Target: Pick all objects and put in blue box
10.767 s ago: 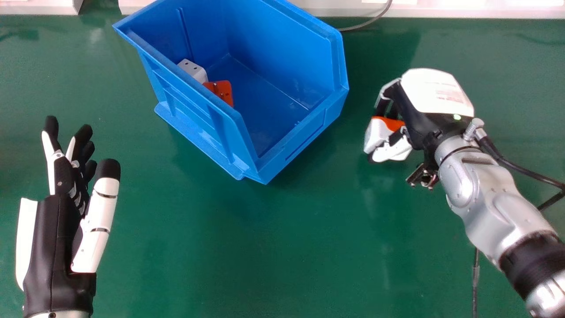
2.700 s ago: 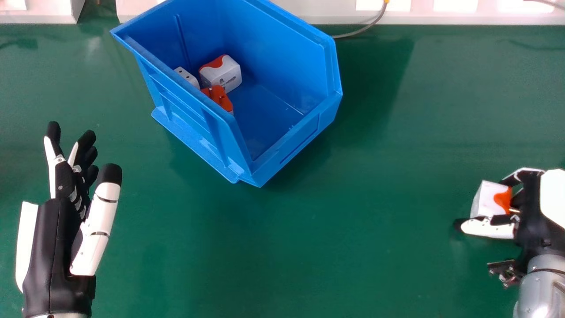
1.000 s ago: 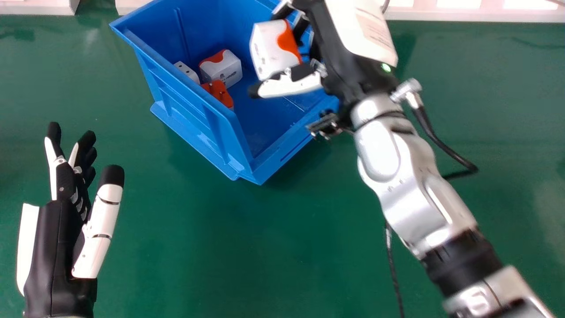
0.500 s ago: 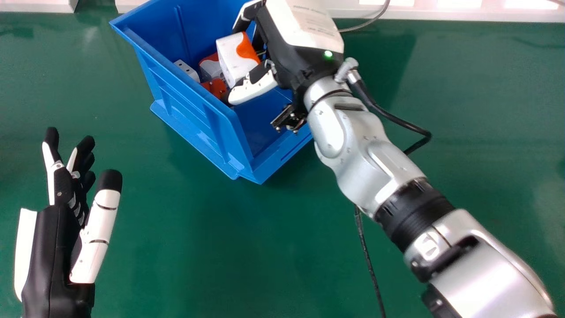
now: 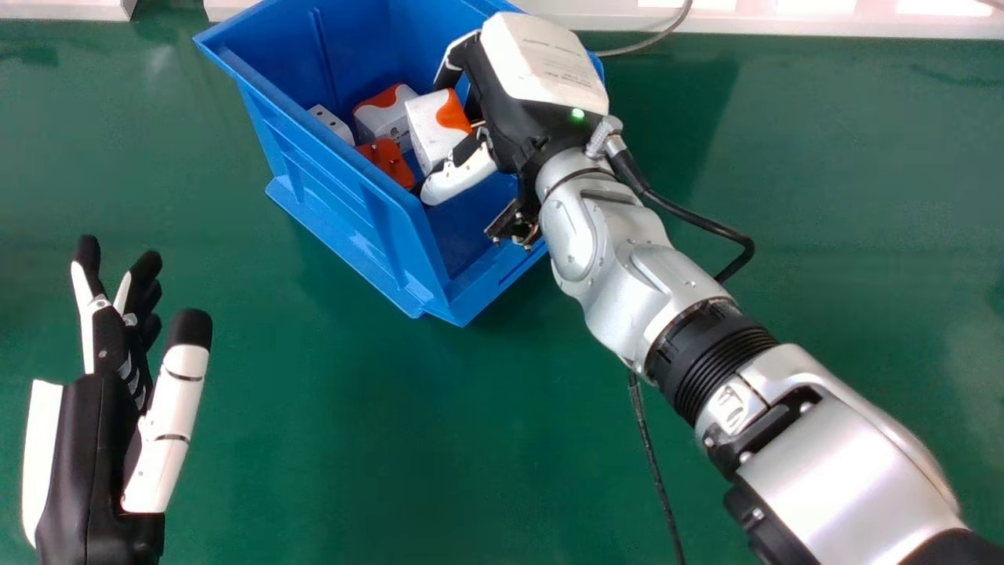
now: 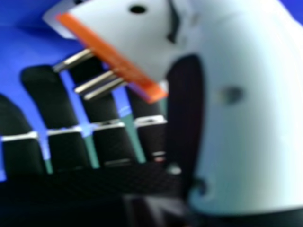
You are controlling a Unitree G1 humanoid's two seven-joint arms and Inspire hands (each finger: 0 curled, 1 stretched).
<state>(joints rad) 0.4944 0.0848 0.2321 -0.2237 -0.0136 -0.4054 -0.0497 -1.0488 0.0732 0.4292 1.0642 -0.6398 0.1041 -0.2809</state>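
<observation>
My right hand (image 5: 510, 118) is inside the blue box (image 5: 345, 196) in the head view, curled round a white and orange adapter (image 5: 434, 129). In the right hand view the held adapter (image 6: 130, 35) shows metal pins beside my right hand's thumb and fingers (image 6: 49, 97). Left of it in the box lie another white and orange adapter (image 5: 382, 114), a white block with small holes (image 5: 331, 124) and an orange piece (image 5: 388, 162). My left hand (image 5: 102, 392) stays over the table at the left, fingers straight and holding nothing.
The green table (image 5: 353, 439) surrounds the box. A grey cable (image 5: 647, 41) runs behind it, near a white edge (image 5: 784, 20) at the back. A black cable (image 5: 657, 471) hangs below my right forearm.
My right hand has moved in from the right with the adapter, up and over into the box. Since half a second ago, it has lowered slightly. The left hand has barely shifted.
</observation>
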